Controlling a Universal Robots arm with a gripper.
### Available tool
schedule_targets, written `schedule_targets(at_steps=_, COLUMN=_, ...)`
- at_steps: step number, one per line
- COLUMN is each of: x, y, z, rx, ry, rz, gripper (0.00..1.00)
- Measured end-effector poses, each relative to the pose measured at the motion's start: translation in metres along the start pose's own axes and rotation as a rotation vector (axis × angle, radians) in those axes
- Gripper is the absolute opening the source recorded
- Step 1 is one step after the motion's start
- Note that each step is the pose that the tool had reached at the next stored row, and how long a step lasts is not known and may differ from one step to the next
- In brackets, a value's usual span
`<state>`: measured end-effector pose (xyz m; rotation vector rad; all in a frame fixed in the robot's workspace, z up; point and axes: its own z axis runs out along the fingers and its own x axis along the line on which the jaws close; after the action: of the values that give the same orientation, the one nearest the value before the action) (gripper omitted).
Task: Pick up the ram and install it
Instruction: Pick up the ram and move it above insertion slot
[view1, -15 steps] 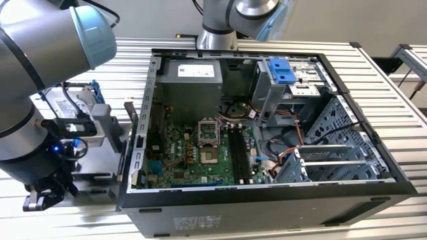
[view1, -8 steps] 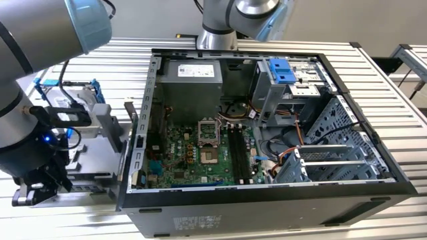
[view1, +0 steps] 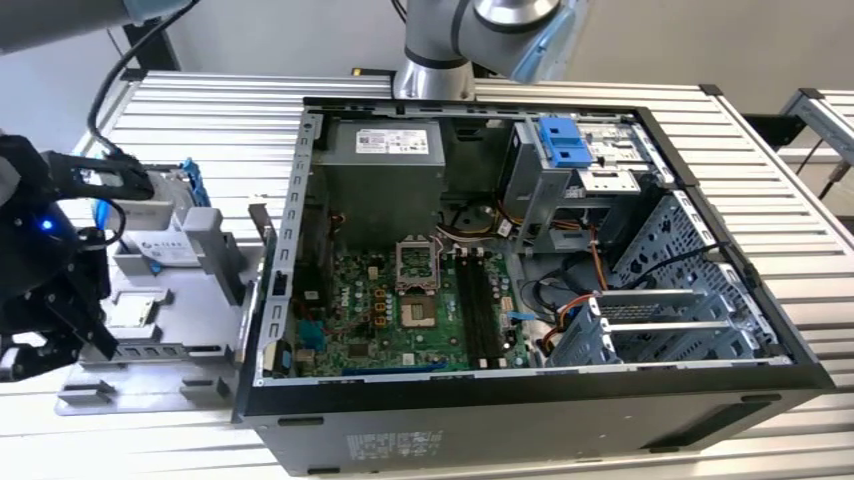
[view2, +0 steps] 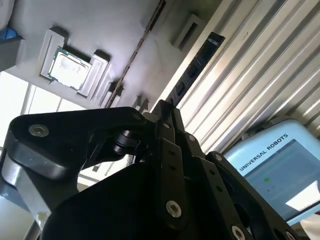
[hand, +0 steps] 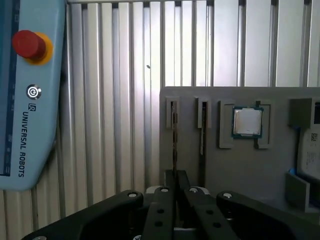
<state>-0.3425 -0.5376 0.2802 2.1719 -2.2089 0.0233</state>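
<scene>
The gripper's (hand: 175, 176) jaws look pressed onto the ram (hand: 174, 135), a thin dark stick held edge-on in the air, clear of the slot nearest the edge of the smooth grey tray (hand: 230, 170) on the ribbed metal surface (hand: 115, 100). Pinched on so narrow an edge, it could tilt, jam or slip.

— How is the scene lit?
— Bright, even light is thrown from overhead; the worktop (view1: 747, 170) is washed pale.
— Shadows?
— The case (view1: 534, 415) interior is left dim. In the second wrist view, the ram (view2: 202, 57) and end effector (view2: 162, 107) are silhouetted against glare.
</scene>
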Motion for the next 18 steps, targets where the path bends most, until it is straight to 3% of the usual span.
schedule_targets(at_steps=18, x=0.0036, y=0.0018, z=-0.0876, rx=-0.0011, ry=-0.0001, rz=0.0, gripper=0.0)
